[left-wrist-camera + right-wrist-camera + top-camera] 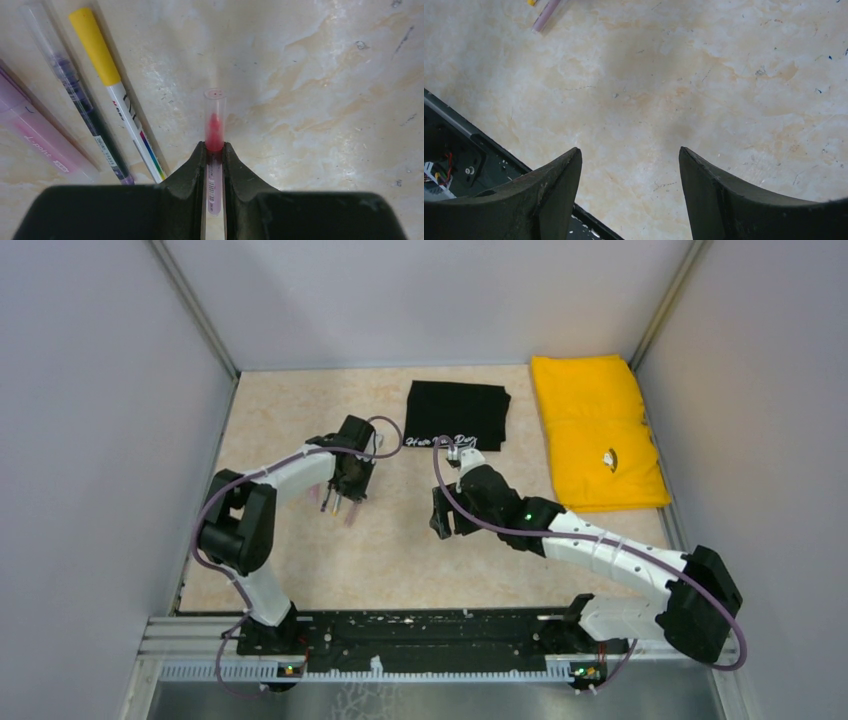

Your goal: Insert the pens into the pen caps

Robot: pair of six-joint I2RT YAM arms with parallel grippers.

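Note:
My left gripper [215,149] is shut on a reddish-pink pen [215,125]. The pen points forward over the table, and its red tip sits inside a clear cap. Left of it on the table lie a white pen with a yellow cap [94,45], a black-and-purple pen with a clear purplish cap [75,90] and a pale pink pen [35,132]. In the top view the left gripper [342,502] hangs over these pens. My right gripper [629,152] is open and empty above bare table, and it also shows in the top view [440,528]. One pink pen end [546,15] shows in the right wrist view.
A folded black cloth [458,415] and a folded yellow cloth [595,430] lie at the back of the table. Grey walls close in both sides. The black base rail [430,630] runs along the near edge and also shows in the right wrist view [454,150].

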